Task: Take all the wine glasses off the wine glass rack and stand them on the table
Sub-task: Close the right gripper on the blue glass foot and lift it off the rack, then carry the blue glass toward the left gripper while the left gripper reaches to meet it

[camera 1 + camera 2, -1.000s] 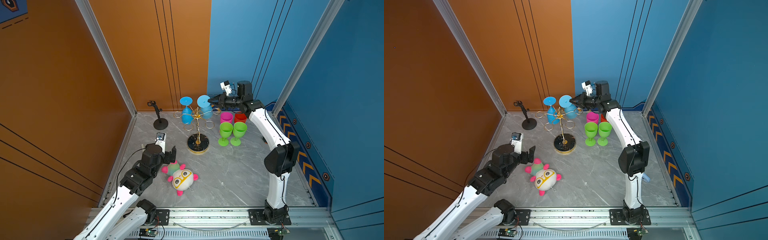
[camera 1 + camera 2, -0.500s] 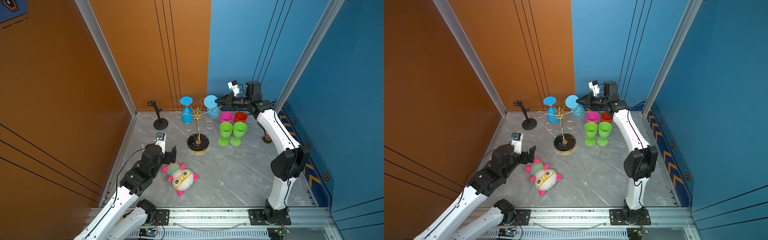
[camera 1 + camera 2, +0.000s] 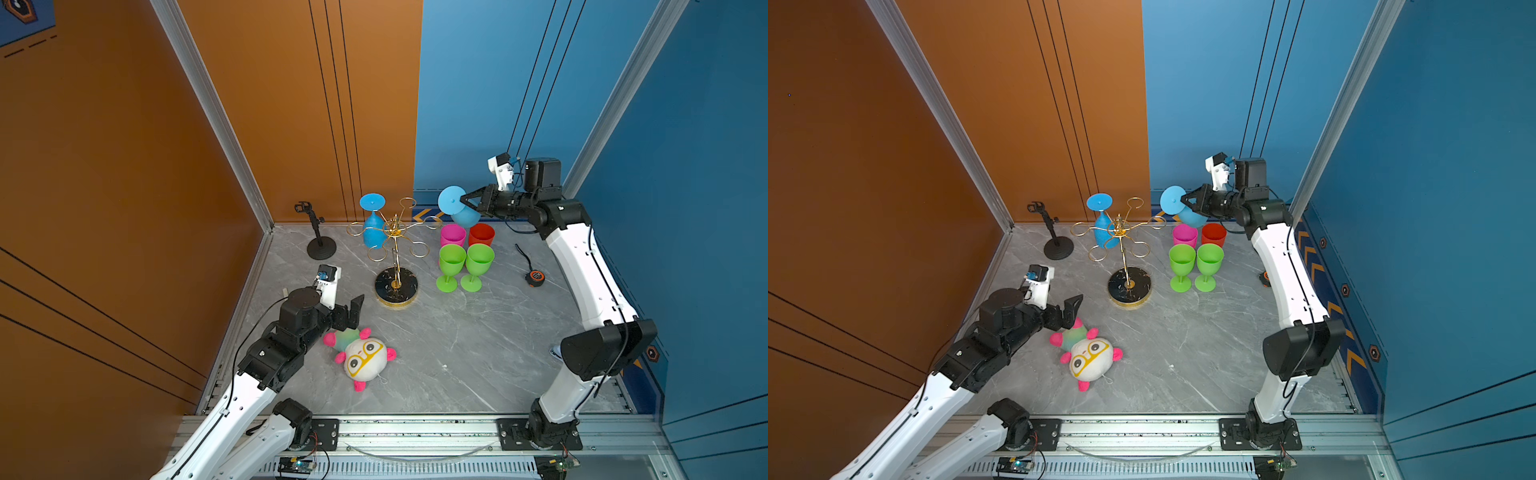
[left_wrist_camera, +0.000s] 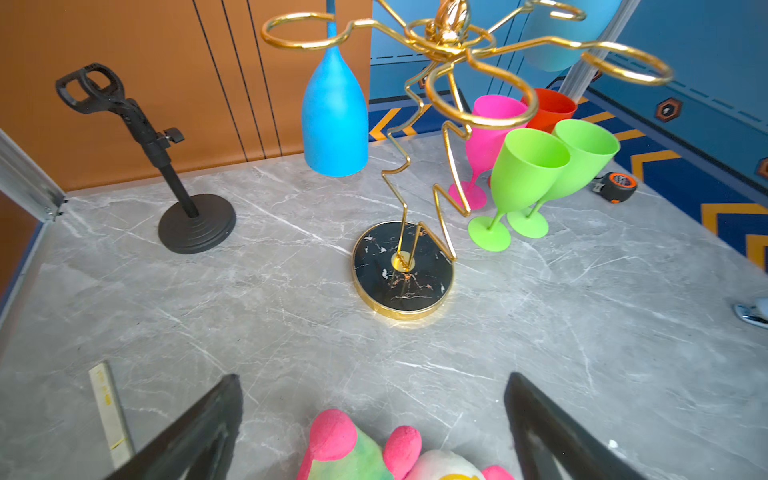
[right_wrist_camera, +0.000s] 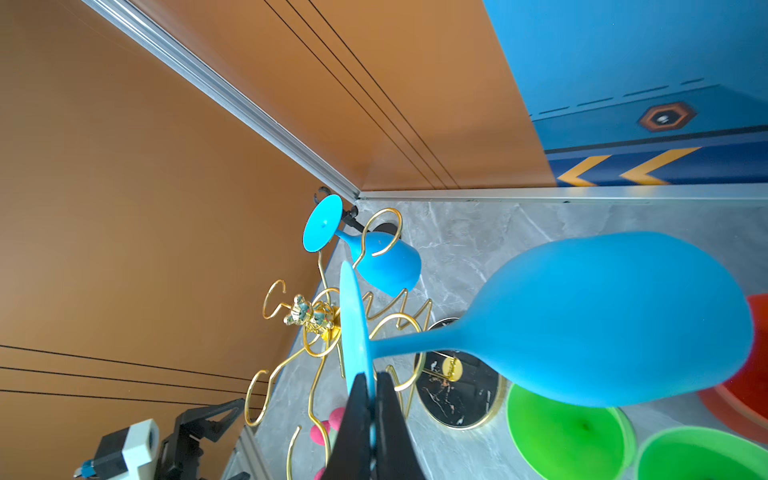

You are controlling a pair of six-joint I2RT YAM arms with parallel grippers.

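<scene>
The thin gold wire wine glass rack (image 3: 405, 291) on its round black marbled base is stood near the middle of the grey marble tabletop (image 3: 478, 353). Only 1 of its 6 loops is filled: a matte blue wine glass (image 3: 372, 232) is hung there upside down, at 11 o'clock of the central rod, foot above the wire and bowl below.

A second matte blue wine glass (image 3: 451, 200) is held off the rack at about 1 o'clock of the base, just beyond the nearest loop and not touching it. It is tilted, its foot turned toward the rack and its bowl hanging over the cups behind. The right gripper (image 3: 462, 199) is clenched on the rim of that foot, as seen in the right wrist view (image 5: 372, 399).

At 2 to 3 o'clock, 4 upright plastic cups are grouped close together: 2 lime-green goblets (image 3: 452, 259) in front, a pink goblet (image 3: 453, 235) and a red cup (image 3: 481, 235) behind. Only bare coloured inner walls can be seen in them.

A small black clamp stand (image 3: 321, 248) is placed at 10 o'clock, an orange-and-black tape measure (image 3: 535, 277) at 3 o'clock and a white plush toy with yellow glasses and pink paws (image 3: 365, 359) at 7 o'clock. The left gripper (image 3: 351, 313) is held released, jaws spread wide, at 8 o'clock, just above the toy.
</scene>
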